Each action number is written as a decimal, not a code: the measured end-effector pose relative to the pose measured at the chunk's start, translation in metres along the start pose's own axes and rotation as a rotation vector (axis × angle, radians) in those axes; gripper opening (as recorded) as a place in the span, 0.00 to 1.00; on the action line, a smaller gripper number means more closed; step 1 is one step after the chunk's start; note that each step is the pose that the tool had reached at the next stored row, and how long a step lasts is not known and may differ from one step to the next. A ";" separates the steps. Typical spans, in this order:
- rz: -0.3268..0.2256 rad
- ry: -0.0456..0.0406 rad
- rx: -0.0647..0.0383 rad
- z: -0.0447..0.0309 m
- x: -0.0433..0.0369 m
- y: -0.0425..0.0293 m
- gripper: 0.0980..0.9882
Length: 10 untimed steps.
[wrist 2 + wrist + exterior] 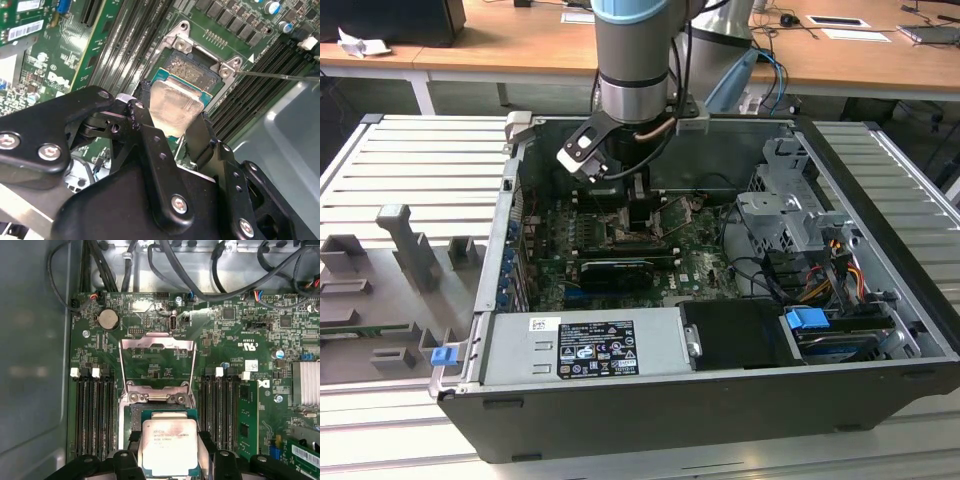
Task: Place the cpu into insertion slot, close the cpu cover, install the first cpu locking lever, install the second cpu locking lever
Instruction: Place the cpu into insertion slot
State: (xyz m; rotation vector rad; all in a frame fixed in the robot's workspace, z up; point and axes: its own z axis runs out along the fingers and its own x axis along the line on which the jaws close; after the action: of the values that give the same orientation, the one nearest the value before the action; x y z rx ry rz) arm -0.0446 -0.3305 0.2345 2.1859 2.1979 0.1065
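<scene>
Up close, pale silver square cpu [169, 440], green-edged, clamped by tool [169, 454]

The cpu [172, 105] masks most of the insertion slot [192, 65]; my fingers [150, 142] hide its near edge. Whether it's seated: cannot tell.

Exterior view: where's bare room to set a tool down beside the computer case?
Ribbed tabletop at the exterior view's right of the case; also the strip behind the grey fixtures. Inside the case is crowded.
</scene>
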 end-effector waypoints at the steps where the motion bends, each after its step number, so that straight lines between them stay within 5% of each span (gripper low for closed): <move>1: 0.000 0.0000 0.000 0.0006 0.0003 -0.0011 0.48; 10: 0.037 -0.0029 -0.001 0.0127 0.0057 -0.0043 0.48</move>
State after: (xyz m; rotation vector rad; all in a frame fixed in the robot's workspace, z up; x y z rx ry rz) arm -0.0479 -0.3246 0.2216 2.2259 2.1557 0.1051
